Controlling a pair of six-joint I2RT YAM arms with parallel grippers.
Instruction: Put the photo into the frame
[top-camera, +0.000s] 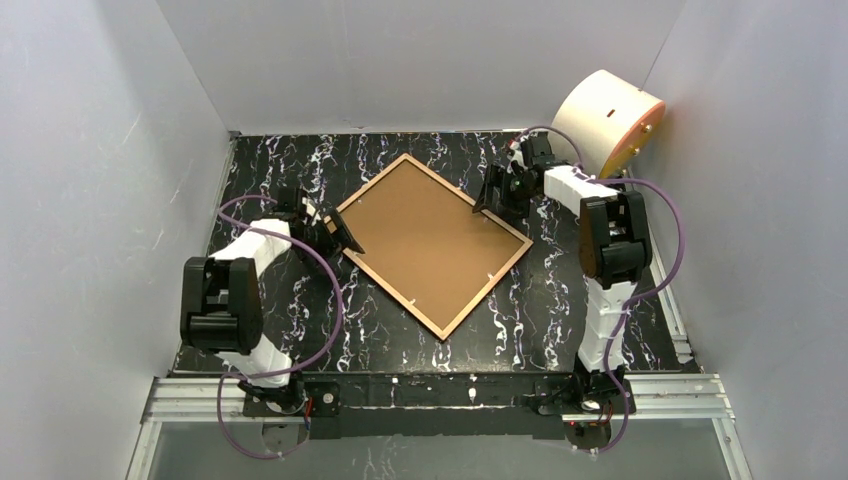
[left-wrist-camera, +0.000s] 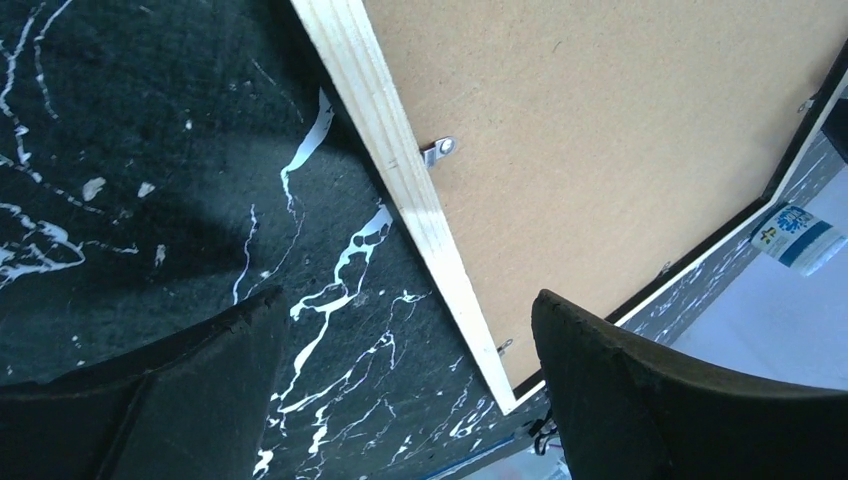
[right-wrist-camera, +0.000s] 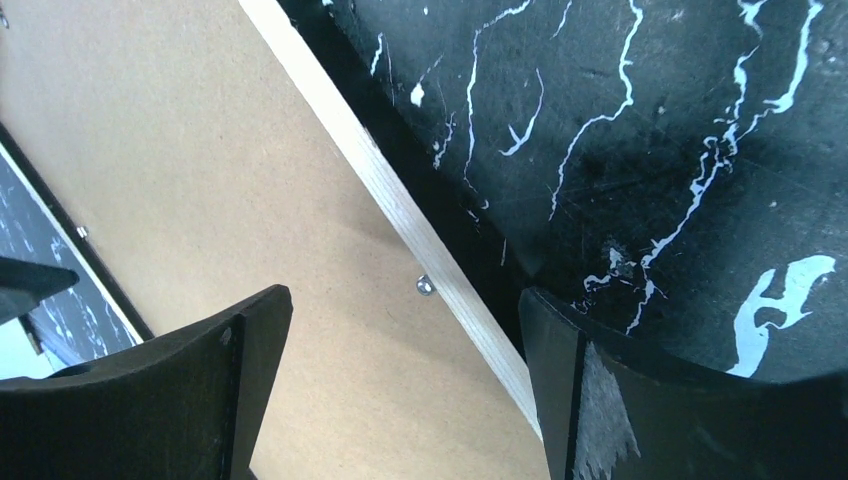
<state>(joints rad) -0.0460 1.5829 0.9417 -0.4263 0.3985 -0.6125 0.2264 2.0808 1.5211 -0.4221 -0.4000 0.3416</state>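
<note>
The frame (top-camera: 395, 297) lies back side up on the black marbled table, turned like a diamond, with a plain brown backing board (top-camera: 432, 240) filling it. The photo is hidden or out of view. My left gripper (top-camera: 335, 232) hangs open at the frame's left corner. In the left wrist view its jaws (left-wrist-camera: 410, 300) straddle the light wood rim (left-wrist-camera: 380, 120) near a metal clip (left-wrist-camera: 437, 151). My right gripper (top-camera: 497, 197) stands open over the far right edge. There its jaws (right-wrist-camera: 402, 295) straddle the rim (right-wrist-camera: 330, 110) beside a small metal tab (right-wrist-camera: 424, 285). Neither holds anything.
A cream cylinder (top-camera: 608, 120) leans against the back right wall. White walls enclose the table on three sides. An aluminium rail (top-camera: 430, 395) runs along the near edge by the arm bases. A small blue-and-white labelled object (left-wrist-camera: 795, 235) shows beyond the frame's near right edge.
</note>
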